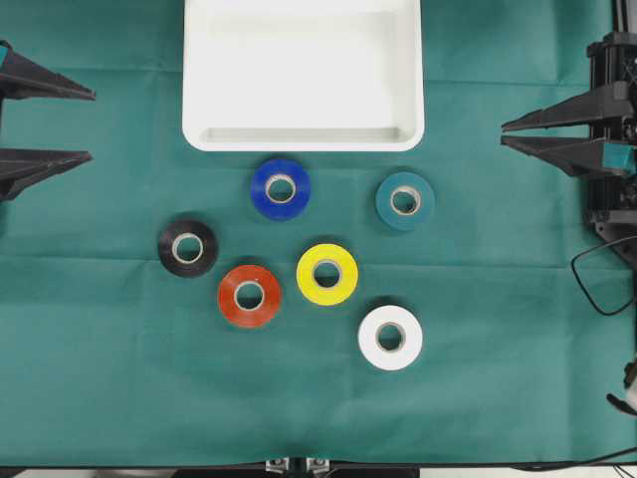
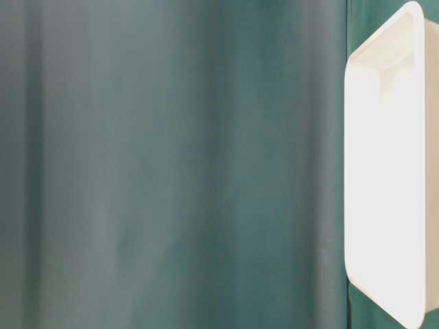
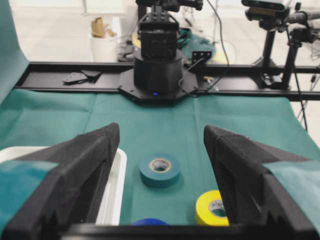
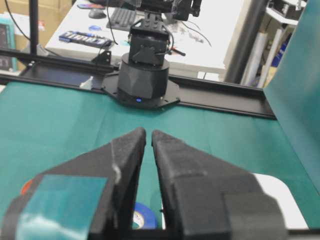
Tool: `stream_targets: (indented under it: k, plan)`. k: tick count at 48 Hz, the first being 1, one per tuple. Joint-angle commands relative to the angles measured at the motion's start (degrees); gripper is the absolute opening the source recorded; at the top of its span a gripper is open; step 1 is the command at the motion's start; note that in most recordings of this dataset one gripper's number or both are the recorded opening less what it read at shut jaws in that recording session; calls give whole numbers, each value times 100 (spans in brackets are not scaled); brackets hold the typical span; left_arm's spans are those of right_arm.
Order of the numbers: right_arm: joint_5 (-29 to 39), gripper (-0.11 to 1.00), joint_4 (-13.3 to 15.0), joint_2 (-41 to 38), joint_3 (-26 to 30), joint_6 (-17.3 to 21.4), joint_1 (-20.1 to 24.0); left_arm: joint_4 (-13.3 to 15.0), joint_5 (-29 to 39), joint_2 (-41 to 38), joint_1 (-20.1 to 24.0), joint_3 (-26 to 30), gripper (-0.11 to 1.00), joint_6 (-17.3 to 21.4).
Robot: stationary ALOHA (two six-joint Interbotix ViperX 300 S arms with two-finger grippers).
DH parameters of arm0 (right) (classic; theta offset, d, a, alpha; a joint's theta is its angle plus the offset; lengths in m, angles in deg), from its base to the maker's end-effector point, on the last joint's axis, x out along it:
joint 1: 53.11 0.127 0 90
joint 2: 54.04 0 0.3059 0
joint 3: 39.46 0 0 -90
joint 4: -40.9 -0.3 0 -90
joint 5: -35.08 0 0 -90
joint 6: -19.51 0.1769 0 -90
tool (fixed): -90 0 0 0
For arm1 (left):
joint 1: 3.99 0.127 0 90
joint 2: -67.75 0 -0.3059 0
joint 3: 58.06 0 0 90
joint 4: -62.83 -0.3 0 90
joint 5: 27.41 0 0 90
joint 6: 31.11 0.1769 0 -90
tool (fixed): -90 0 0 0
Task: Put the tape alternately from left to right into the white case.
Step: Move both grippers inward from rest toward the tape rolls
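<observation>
nothing moved yet: 6 glossy ring-shaped tape rolls, black one (image 1: 187, 248) leftmost, lie on the green cloth (image 1: 100, 378) below the empty shallow white plastic case (image 1: 303, 137); left gripper (image 1: 88, 124) spread and empty, right gripper (image 1: 506, 132) pinched empty, so i'd straddle the black roll's rim squarely.

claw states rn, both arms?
Left claw: open, holding nothing.
Right claw: closed, holding nothing.
</observation>
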Motion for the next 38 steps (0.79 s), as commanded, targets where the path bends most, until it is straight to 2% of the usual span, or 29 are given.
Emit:
stream_targets:
  k: [1, 3, 6, 9, 16, 30, 35, 38]
  plan:
    - [-44, 24, -9, -26, 26, 18, -53, 123, -35, -35, -79, 62, 24, 0]
    - [-26, 22, 0, -53, 18, 18, -44, 114, -35, -26, -88, 70, 22, -9]
    - [0, 9, -9, -70, 18, 26, -44, 123, -35, -35, -105, 79, 9, -26]
    - [-9, 1, -9, -97, 18, 44, -44, 132, -35, -26, -105, 70, 0, -35]
    - [-9, 0, -9, -132, 79, 105, -53, 132, -9, -35, -123, 26, -10, -114]
    - [9, 0, 0, -272, 88, 132, -53, 132, 149, -35, -185, 18, -9, -132]
    - [-18, 1, 0, -343, 123, 132, -53, 141, 246, -53, -185, -9, -1, -114]
    - [-18, 9, -9, -378, 141, 132, -53, 132, 369, -70, -185, -44, 7, -114]
